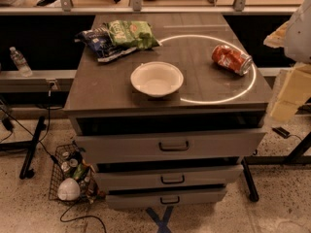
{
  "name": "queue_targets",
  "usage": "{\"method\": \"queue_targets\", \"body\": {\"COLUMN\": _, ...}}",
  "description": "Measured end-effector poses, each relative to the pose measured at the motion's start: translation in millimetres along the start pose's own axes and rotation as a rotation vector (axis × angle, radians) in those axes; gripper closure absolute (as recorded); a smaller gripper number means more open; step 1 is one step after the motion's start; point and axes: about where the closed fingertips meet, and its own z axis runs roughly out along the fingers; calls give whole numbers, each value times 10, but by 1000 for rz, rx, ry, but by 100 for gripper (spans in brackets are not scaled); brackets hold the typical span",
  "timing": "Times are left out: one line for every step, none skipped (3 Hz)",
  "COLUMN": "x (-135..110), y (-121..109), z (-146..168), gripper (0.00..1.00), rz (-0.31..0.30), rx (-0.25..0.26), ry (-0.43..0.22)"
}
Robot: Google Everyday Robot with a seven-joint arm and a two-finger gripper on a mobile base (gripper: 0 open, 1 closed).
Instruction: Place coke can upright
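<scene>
1. The small red aluminium coke can [232, 59] lies on its side on the dark grey top of the drawer cabinet [104, 84], toward the right side and near that edge. Its silver rim points right and slightly toward the front. That lie is the whole job: it has to end up standing on its base.
2. The gripper [290, 93] is, as best I can judge, the cream-coloured block at the right edge of the view, off the cabinet top and well apart from the can. I cannot tell how wide it is set, and I see nothing in it.
3. The round white bowl [156, 79] sits open side up in the middle, apart from the can, so there is bare surface between them to set the can down.
4. The crumpled green chip bag [132, 33] overlaps the blue chip bag [98, 43] at the back left, out of the way.
5. Lettering: the can shows white marks and the green bag pale print, but I cannot read either.
6. My judgement: nothing is grasped yet; the reach comes first.
</scene>
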Motion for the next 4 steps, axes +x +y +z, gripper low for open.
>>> {"method": "queue_targets", "body": {"x": 0, "y": 0, "z": 0, "gripper": 0, "rz": 0, "rx": 0, "ry": 0}}
{"method": "queue_targets", "body": {"x": -138, "y": -202, "z": 108, "gripper": 0, "rz": -11, "rx": 23, "ry": -35}}
{"method": "queue_targets", "body": {"x": -354, "y": -643, "z": 362, "gripper": 0, "rz": 4, "rx": 62, "ry": -103}}
{"method": "queue_targets", "body": {"x": -509, "y": -1081, "z": 634, "gripper": 0, "rz": 44, "rx": 106, "ry": -164}}
